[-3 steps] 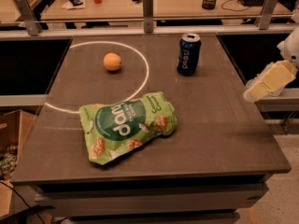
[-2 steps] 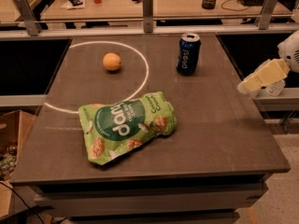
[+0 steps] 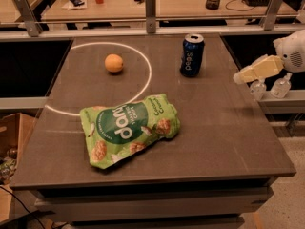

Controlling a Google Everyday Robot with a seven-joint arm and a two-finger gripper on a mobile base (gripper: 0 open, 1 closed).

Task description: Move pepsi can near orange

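Hovering off the table's [image 3: 224, 128] three o'clock edge, the gripper [image 3: 238, 77] points in toward the top, and whether it is parted or closed can't be told from here. The can [image 3: 192, 56] stands upright at one o'clock, untouched. The orange [image 3: 114, 63] sits well apart at eleven o'clock inside the white ring [image 3: 148, 73], with the green bag [image 3: 129, 129] lying near centre.

Upright pepsi can [image 3: 192, 55] right of orange [image 3: 114, 63], green snack bag [image 3: 129, 129] nearer, gripper [image 3: 242, 76] at right edge of table [image 3: 224, 142]
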